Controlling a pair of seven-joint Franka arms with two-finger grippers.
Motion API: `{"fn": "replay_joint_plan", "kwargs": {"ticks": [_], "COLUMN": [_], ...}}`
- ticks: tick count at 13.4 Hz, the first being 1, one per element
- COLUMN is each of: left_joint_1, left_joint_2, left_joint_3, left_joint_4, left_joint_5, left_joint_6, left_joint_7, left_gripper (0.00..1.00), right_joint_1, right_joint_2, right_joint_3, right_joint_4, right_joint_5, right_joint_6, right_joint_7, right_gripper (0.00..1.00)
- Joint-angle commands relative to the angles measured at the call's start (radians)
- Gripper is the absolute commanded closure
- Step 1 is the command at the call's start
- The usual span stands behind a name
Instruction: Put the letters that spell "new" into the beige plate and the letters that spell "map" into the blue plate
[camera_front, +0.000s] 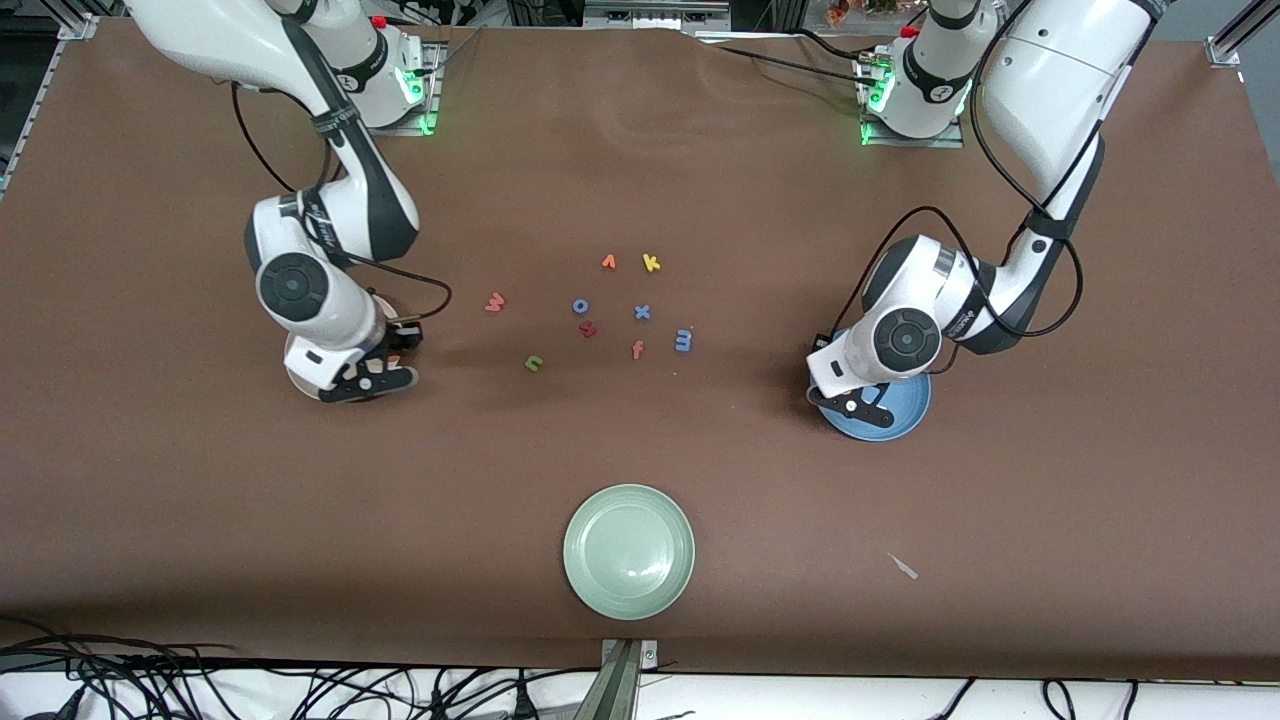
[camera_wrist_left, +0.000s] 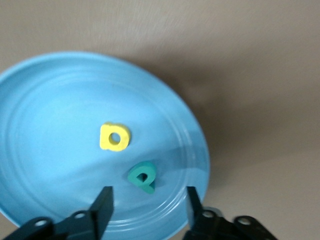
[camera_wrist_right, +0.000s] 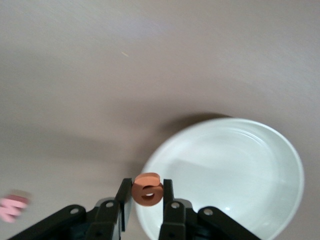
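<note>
A: Right wrist view first: the right gripper (camera_wrist_right: 144, 200) is clamped on the orange e (camera_wrist_right: 147, 189), over the edge of the beige plate (camera_wrist_right: 260, 150). That plate looks bare inside.

B: So the step is dropping the e in. I'd carry it further over the plate's middle before letting go; at the rim a light foam letter could bounce or slide onto the table (camera_front: 200, 520).

A: Agreed. And release low, so it lands flat.

B: What about the other arm?

A: The left gripper (camera_wrist_left: 148, 202) hangs over the blue plate (camera_wrist_left: 50, 100), jaws apart and holding nothing. The yellow a (camera_wrist_left: 115, 137) and the teal p (camera_wrist_left: 142, 177) lie in that plate, near each other but not touching, the p just under the fingers.

B: So "map" lacks only its m.

A: Yes. The blue m (camera_front: 683, 340) is on the table among the loose letters, toward the left arm's end of that cluster. For "new", the green n (camera_front: 534, 363) and the pink w (camera_front: 495, 301) lie on the table too, toward the right arm's end.

B: And the green plate (camera_front: 629, 551)?

A: Nothing in it, nearest the front camera. It plays no part.

B: Watch the strays when picking: the yellow k (camera_front: 651, 263) and the blue x (camera_front: 642, 312) sit close by the m.
</note>
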Motion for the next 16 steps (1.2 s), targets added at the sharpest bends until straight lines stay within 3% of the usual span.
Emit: {"fn": "replay_joint_plan", "kwargs": {"ticks": [1,2,3,4,5,7,9,12,16], "left_joint_1": [-0.060,-0.086,-0.124,-0.157,-0.200,-0.292,-0.350,-0.416,-0.419], "left_joint_2": [-0.047,-0.046,-0.041,-0.032,0.003,0.098,0.176,0.215,0.244], "left_joint_3": [0.000,0.000,0.000,0.000,0.000,0.001,0.001,0.009,0.012], "left_joint_4": [0.038,0.057,0.079,0.094,0.129,0.252,0.312,0.320,0.314], "left_joint_5": [0.013,0.011,0.011,0.011,0.013,0.011,0.017,0.026,0.028], "left_joint_6": [-0.023,-0.023,-0.023,-0.022,-0.020,-0.017,-0.010,-0.007,0.072], "left_joint_7": [-0.036,-0.059,-0.098,-0.130,-0.158,-0.280,-0.388,-0.435,-0.434], "left_gripper": [0.00,0.00,0.00,0.00,0.00,0.00,0.00,0.00,0.00], "right_joint_1": [0.001,-0.001,0.000,0.001,0.001,0.002,0.004,0.004,0.004], "right_joint_2": [-0.062,-0.052,-0.042,-0.045,-0.056,-0.097,-0.140,-0.157,-0.157], "right_joint_3": [-0.056,-0.067,-0.076,-0.078,-0.078,-0.064,-0.003,0.081,0.181], "right_joint_4": [-0.169,-0.195,-0.204,-0.201,-0.201,-0.197,-0.197,-0.200,-0.209], "right_joint_5": [0.009,0.009,0.009,0.012,0.024,0.051,0.053,0.053,0.053], "right_joint_6": [0.165,0.222,0.248,0.247,0.238,0.166,0.126,0.112,0.112], "right_joint_7": [-0.069,-0.080,-0.085,-0.071,-0.051,0.077,0.275,0.569,0.867], "right_gripper": [0.78,0.77,0.58,0.08,0.00,0.00,0.00,0.00,0.00]}}
